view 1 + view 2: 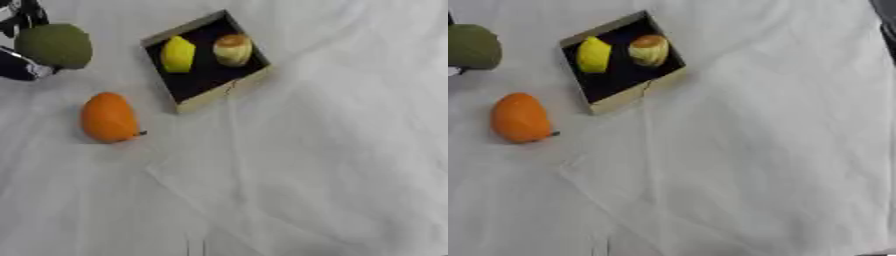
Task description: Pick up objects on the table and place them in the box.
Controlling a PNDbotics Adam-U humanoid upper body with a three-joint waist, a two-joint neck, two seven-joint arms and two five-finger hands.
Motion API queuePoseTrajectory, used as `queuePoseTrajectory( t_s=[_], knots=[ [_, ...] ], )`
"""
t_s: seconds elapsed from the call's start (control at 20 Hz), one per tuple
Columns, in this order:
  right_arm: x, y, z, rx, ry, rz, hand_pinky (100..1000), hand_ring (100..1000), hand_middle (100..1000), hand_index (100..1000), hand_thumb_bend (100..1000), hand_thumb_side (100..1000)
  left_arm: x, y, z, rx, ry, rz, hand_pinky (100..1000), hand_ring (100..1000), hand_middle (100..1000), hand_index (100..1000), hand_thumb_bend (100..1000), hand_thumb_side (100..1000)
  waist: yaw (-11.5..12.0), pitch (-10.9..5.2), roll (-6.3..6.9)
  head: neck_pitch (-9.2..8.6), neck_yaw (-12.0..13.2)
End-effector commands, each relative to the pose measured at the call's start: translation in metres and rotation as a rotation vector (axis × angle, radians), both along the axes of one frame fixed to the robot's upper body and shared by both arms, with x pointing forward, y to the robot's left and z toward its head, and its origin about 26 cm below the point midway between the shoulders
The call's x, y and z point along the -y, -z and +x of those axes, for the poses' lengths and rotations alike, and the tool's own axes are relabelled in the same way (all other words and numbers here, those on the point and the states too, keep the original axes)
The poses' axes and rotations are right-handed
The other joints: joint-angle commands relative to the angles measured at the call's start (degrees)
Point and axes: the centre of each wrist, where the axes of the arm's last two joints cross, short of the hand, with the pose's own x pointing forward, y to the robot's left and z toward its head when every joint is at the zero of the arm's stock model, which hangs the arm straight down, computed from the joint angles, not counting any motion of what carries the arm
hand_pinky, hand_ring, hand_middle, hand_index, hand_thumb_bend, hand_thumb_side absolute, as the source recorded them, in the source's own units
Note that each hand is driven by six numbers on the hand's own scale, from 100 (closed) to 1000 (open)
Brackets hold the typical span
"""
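A: What is the left hand doing up in the top left corner?

B: It is gripping the dull green rounded fruit, black-and-silver fingers showing around its edges, and holding it well to the left of the shallow cardboard box with the black floor.

A: So which step is this?

B: I judge it is carrying that fruit toward the box. A yellow lemon-shaped fruit and a tan rounded fruit with a brownish top are already sitting inside, side by side.

A: And what is lying outside?

B: An orange oval fruit with a small dark stem is resting on the wrinkled white cloth, near the box's left corner.

A: What does the next move call for?

B: Probably swinging rightward over the box's rim and lowering into the bare back part. The right hand is just showing at the top right edge.
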Motion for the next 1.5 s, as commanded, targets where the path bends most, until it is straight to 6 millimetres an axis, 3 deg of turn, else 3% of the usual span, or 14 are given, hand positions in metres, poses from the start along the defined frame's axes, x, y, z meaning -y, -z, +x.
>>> queuePoseTrajectory(
  t_s=[0.05,0.35,0.6,0.95,1.5],
  knots=[
    [0.005,-0.015,-0.006,0.04,0.009,-0.002,890,894,802,870,100,284,0.016,-0.028,-0.01,0.072,0.053,-0.024,473,500,465,485,258,100,0.0,-1.64,-0.05,-0.35,-0.4],
    [-0.004,-0.018,-0.004,0.044,-0.016,-0.006,890,893,800,870,100,284,0.066,-0.037,-0.001,0.078,0.159,-0.041,476,503,471,501,184,100,-0.7,-1.69,-0.14,-0.68,-0.6],
    [-0.015,-0.023,-0.003,0.052,-0.051,-0.011,890,893,800,870,100,286,0.09,-0.029,0.019,0.053,0.172,-0.085,489,507,484,522,108,100,-2.3,-1.0,-0.05,-1.81,0.4],
    [-0.03,-0.03,-0.002,0.068,-0.093,-0.018,890,893,800,871,100,292,0.105,-0.019,0.043,0.075,0.152,-0.094,517,524,505,546,101,100,-4.5,0.43,0.03,-3.31,1.6],
    [-0.045,-0.037,-0.001,0.076,-0.14,-0.023,890,893,800,871,100,320,0.112,-0.001,0.07,0.152,0.128,-0.01,569,569,547,596,236,100,-7.1,2.45,0.3,-4.82,3.2]
  ],
)
